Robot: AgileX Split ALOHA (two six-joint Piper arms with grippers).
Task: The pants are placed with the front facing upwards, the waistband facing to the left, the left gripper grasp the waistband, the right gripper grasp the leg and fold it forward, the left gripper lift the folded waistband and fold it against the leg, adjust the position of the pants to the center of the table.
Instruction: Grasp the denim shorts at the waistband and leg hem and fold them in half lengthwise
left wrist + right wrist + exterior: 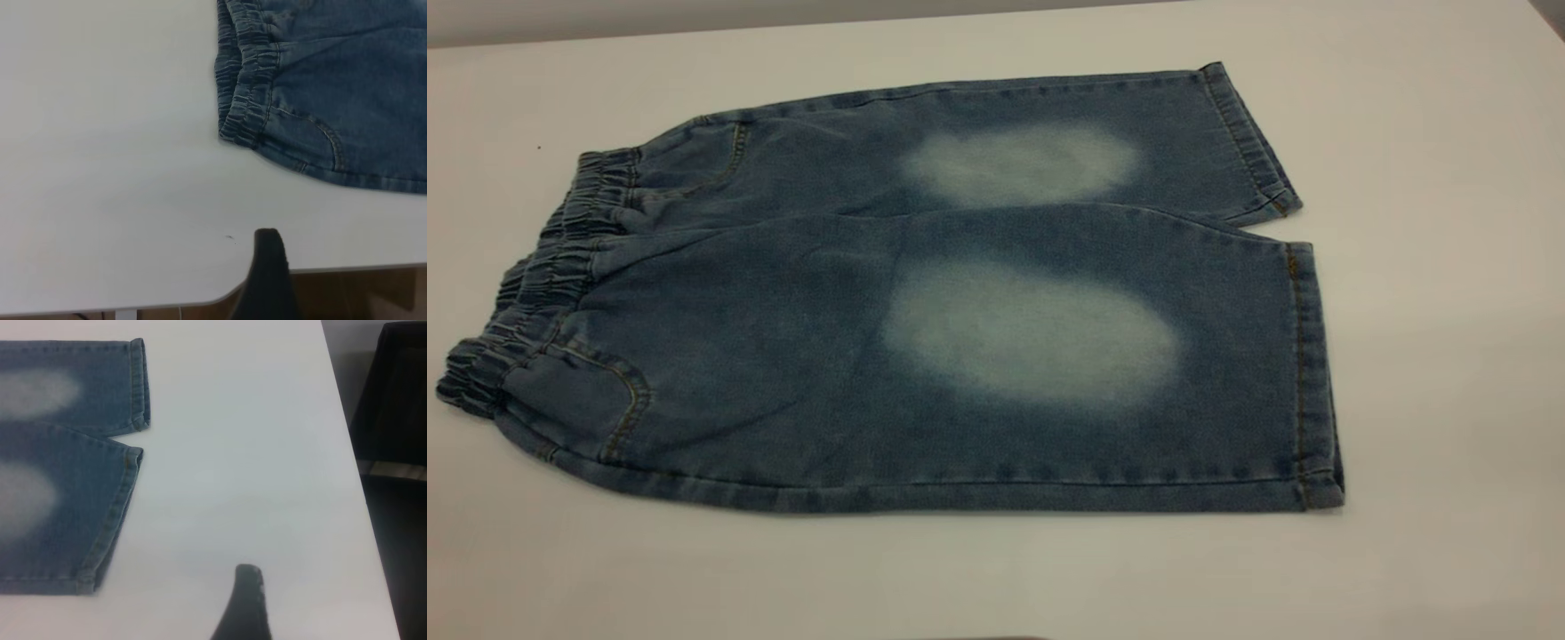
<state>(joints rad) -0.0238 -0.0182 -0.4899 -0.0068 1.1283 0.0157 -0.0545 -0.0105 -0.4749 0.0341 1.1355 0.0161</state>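
The blue denim pants [960, 356] lie flat and unfolded on the white table [1449, 356], front up, with two pale oval patches showing. The gathered waistband [543, 276] points left and the leg cuffs [1303, 356] point right. Neither arm shows in the exterior view. In the left wrist view a black part of my left gripper [270, 280] hangs over the table's edge, well apart from the waistband [243, 73]. In the right wrist view a black part of my right gripper [245, 607] hovers over bare table, apart from the leg cuffs [137, 383]. Nothing is held.
The table's edge [333, 270] runs close to the left gripper, with brown floor beyond. A dark object [393, 453] stands past the table's edge by the right gripper. White tabletop surrounds the pants on all sides.
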